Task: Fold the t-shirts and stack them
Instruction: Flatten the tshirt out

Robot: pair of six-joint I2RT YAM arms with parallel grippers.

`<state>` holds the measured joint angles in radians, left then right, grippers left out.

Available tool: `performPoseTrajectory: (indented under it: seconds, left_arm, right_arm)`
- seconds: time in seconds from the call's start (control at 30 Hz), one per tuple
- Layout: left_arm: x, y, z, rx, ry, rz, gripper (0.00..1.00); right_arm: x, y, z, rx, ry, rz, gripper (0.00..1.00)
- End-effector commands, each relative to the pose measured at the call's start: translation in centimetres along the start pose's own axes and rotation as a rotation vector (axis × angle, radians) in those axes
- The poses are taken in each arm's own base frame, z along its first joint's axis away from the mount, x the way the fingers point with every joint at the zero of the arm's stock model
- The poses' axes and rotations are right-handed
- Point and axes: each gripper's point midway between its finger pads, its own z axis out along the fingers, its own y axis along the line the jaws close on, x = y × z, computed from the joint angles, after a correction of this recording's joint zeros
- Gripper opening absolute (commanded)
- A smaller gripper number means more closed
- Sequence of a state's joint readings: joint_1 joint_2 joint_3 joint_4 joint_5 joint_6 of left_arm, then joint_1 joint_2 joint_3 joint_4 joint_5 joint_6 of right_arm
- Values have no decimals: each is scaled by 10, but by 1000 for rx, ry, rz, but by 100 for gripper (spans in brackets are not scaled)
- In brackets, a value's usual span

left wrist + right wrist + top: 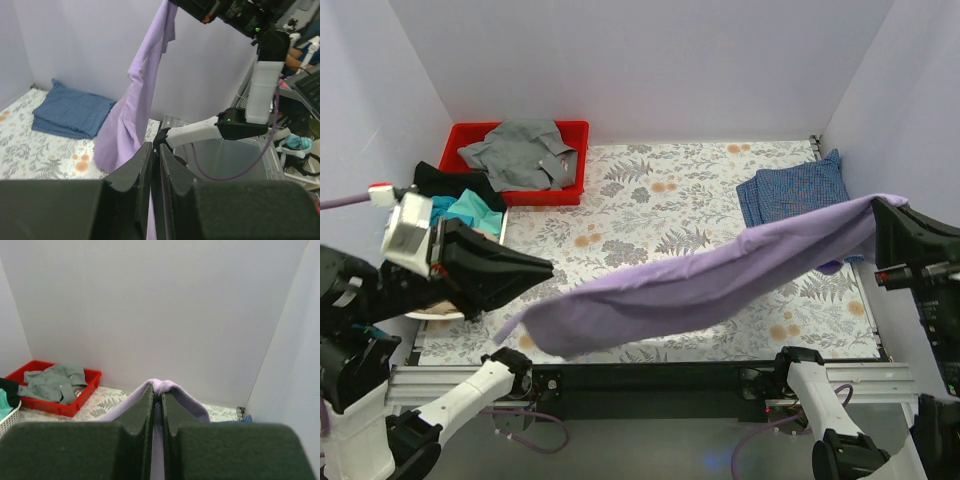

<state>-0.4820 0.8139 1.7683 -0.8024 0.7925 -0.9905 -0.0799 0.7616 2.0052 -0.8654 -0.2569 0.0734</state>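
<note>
A lavender t-shirt (720, 275) hangs in the air from my right gripper, above the front of the floral table cover (660, 200). My left gripper (548, 268) is nearly shut and empty near its free lower left end; in the left wrist view the lavender cloth (135, 100) hangs behind the fingers (155, 150). My right gripper (878, 208) is shut on the upper right end, with the cloth (192, 404) bunched over its tips (158, 392). A folded blue checked t-shirt (795, 192) lies at the far right, and it also shows in the left wrist view (70, 115).
A red bin (465, 130) at the back left holds a grey shirt (520, 150); it also shows in the right wrist view (55, 407). A white basket (503, 228) at the left holds teal (470, 210) and black (445, 180) shirts. White walls enclose the back and sides.
</note>
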Motion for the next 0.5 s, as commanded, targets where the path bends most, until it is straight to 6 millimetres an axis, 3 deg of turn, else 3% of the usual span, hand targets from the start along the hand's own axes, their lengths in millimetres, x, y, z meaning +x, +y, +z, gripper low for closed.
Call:
performPoseTrajectory:
  seconds: [0.0, 0.17, 0.23, 0.33, 0.37, 0.43, 0.47]
  left_arm:
    - [-3, -27, -2, 145, 21, -9, 11]
    - [-19, -48, -17, 158, -42, 73, 11]
    - [-22, -50, -18, 163, -49, 76, 12]
    - [-15, -31, -6, 124, -24, 31, 13]
    - [-9, -22, -1, 106, -4, 3, 15]
    - [21, 15, 20, 51, 77, -109, 19]
    - [37, 30, 28, 35, 111, -149, 21]
  right_arm:
    - [-21, 3, -14, 14, -65, -19, 1]
    - [-65, 14, -42, 19, -227, -76, 1]
    - [-68, 12, -41, 32, -234, -82, 1]
    - [-41, 4, -15, 23, -141, -31, 1]
    - [-14, -1, 3, 14, -63, 1, 1]
    - [18, -7, 19, 12, 17, 37, 1]
    - [48, -12, 29, 13, 89, 64, 1]
